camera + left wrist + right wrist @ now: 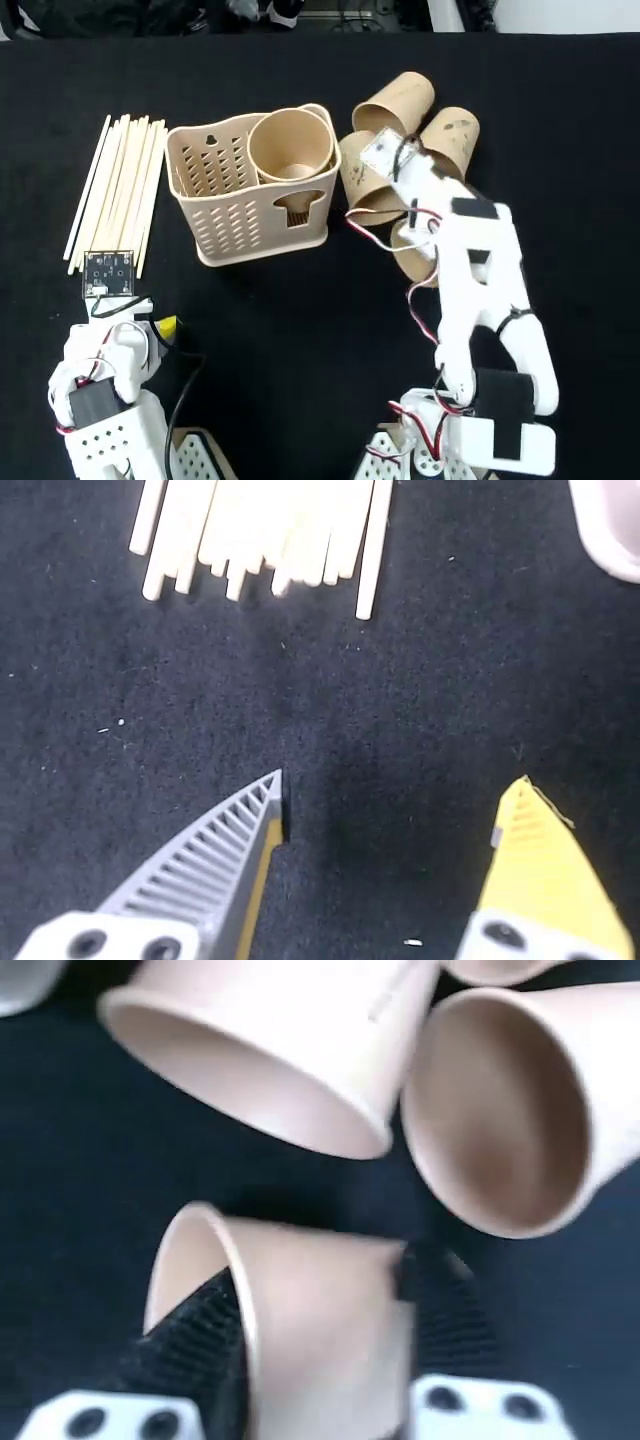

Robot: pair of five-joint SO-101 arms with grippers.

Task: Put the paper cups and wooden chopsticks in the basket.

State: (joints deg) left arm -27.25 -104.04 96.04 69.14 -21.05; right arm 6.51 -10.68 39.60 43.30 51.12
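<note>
A beige basket point(240, 215) stands left of centre with one paper cup point(290, 145) upright inside it. Wooden chopsticks point(118, 190) lie in a bundle to its left, their ends point(270, 530) ahead of my left gripper point(400, 780). That gripper is open with bare cloth between its grey and yellow fingers, and it sits low near the front left point(150, 325). My right gripper point(320, 1280) is closing on a paper cup point(320, 1330) lying on its side. In the high view this cup point(362, 185) lies under the right arm.
More paper cups lie on their sides to the right of the basket: three beyond the one point(395, 105) point(450, 135) at my right gripper. A black cloth point(300, 330) covers the table. A basket corner point(610, 530) is near the left gripper.
</note>
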